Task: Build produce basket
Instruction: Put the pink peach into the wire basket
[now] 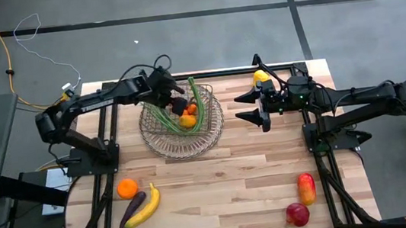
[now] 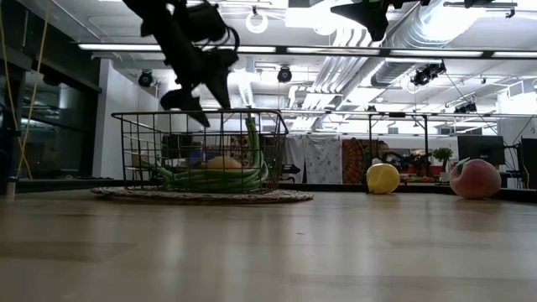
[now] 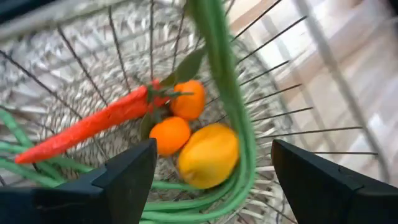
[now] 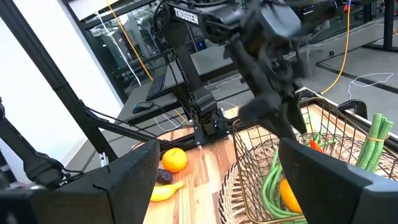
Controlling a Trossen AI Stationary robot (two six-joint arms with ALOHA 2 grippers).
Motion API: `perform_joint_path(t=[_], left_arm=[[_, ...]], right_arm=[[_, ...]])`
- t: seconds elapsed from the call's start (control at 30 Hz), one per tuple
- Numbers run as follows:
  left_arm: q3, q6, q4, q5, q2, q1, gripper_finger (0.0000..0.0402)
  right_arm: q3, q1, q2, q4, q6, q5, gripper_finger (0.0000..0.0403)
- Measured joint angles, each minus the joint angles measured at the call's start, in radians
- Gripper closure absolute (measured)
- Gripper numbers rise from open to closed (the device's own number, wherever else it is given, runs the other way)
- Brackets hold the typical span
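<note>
The rectangular wire basket (image 1: 162,149) stands on a woven mat at the far middle of the table. In it lie long green beans (image 3: 217,62), a red chilli (image 3: 93,124), two small orange pieces (image 3: 169,134) and a yellow fruit (image 3: 208,155). My left gripper (image 1: 178,101) hangs open and empty just above the basket's inside, also seen in the low view (image 2: 197,96). My right gripper (image 1: 241,107) is open and empty, held above the table to the right of the basket, its fingers pointing toward it.
An orange (image 1: 127,188), a purple eggplant (image 1: 131,210) and a banana (image 1: 146,205) lie near the left front. A red apple and a red-yellow mango lie at the right front. A yellow lemon (image 1: 260,77) sits at the far right behind my right gripper.
</note>
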Motion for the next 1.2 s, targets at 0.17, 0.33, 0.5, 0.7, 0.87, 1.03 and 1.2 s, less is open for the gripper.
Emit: perform_joint_path(t=[0.17,0.33,0.5,0.7,0.87,1.03,1.2], left_arm=[[0.000,0.014,0.000,-0.024,-0.090,-0.010,0.0096],[0.000,0.001,0.008,-0.094,-0.184,-0.009,0.0096],[-0.016,0.032,0.105,-0.100,-0.297,-0.010,0.0096],[-0.102,0.080,0.358,-0.015,-0.416,-0.014,0.0096],[-0.193,0.099,0.596,0.139,-0.478,-0.014,0.0096],[-0.281,0.075,0.773,0.215,-0.518,-0.014,0.0096],[-0.341,0.070,0.898,0.259,-0.556,-0.014,0.0096]], right_arm=[[0.000,0.000,0.000,0.000,-0.001,0.000,0.0084],[0.000,0.000,0.000,0.000,0.000,0.000,0.0084],[0.000,0.000,0.000,0.000,0.000,0.000,0.0084],[0.000,0.000,0.000,0.000,0.000,0.000,0.0084],[0.000,0.000,0.000,0.000,0.000,0.000,0.0084],[0.000,0.000,0.000,0.000,-0.004,0.000,0.0084],[0.000,-0.001,0.000,0.001,-0.005,0.012,0.0084]])
